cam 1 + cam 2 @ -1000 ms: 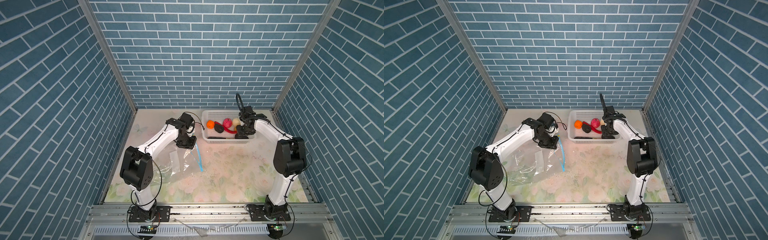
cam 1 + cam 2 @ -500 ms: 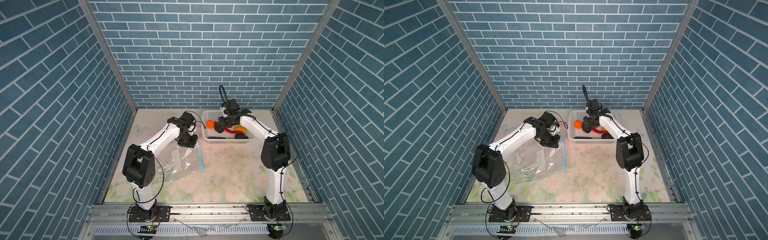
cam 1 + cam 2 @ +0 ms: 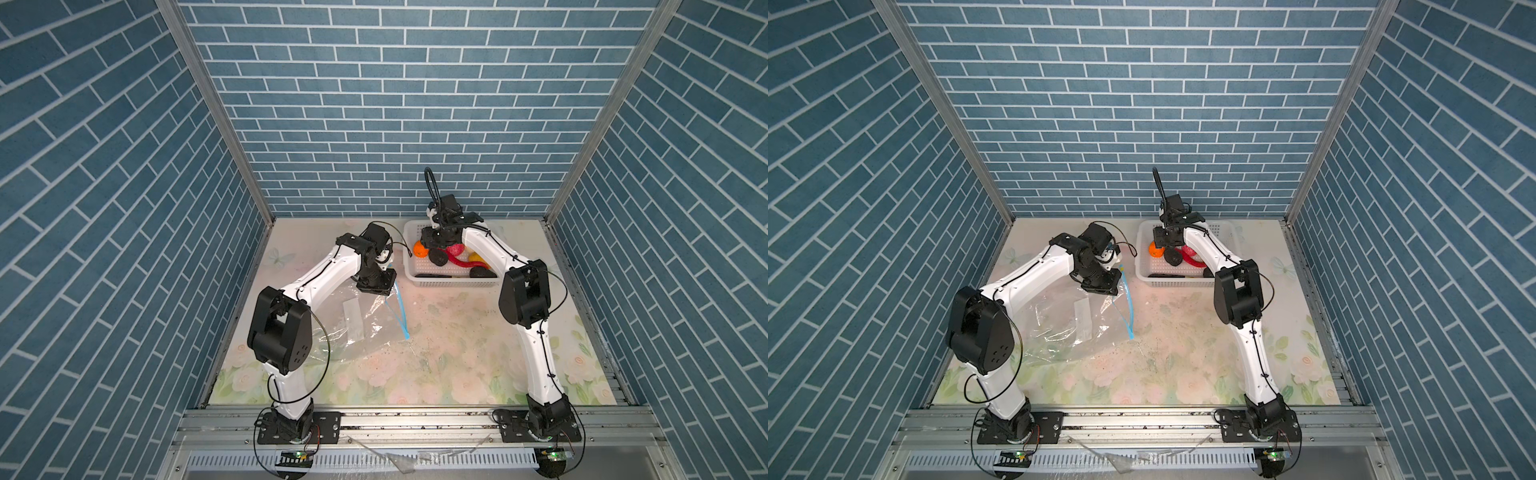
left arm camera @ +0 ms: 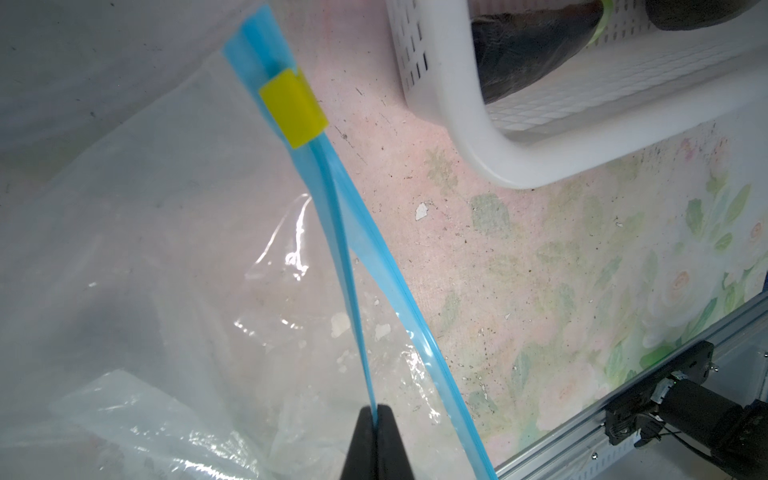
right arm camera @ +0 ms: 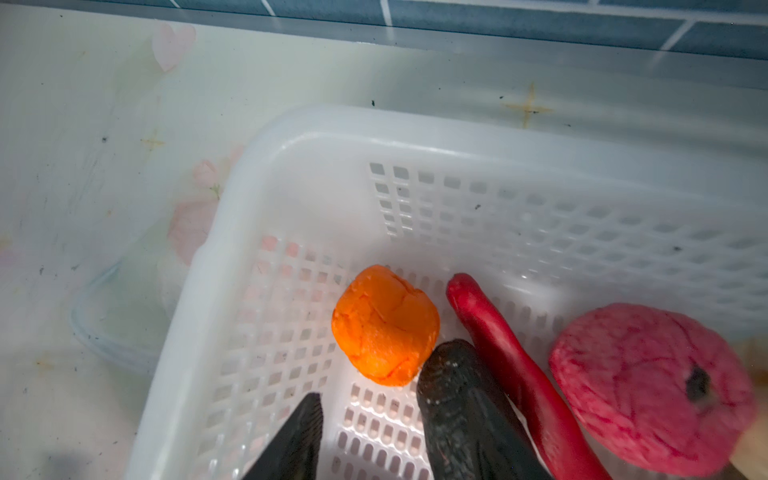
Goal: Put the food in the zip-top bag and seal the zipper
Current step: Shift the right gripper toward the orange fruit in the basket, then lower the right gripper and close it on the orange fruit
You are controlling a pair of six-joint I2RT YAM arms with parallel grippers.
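The zip-top bag lies clear and crinkly on the left of the mat in both top views. My left gripper is shut on the upper lip of its light blue zipper, lifted off the lower lip, so the mouth gapes. A yellow tab sits at the zipper's far end. The food lies in the white basket: orange ball, red chilli, pink ball, black lump. My right gripper is open inside the basket, the orange ball just beyond its fingertips.
A yellow-orange fruit, another black lump and a dark aubergine lie nearer the basket's front. The basket stands just short of the back brick wall, its near corner close to the bag's mouth. An aluminium rail borders the mat's front.
My right gripper has swung from the basket's right end across to its left end, over the orange ball. The left gripper has kept its hold on the zipper and barely moved.
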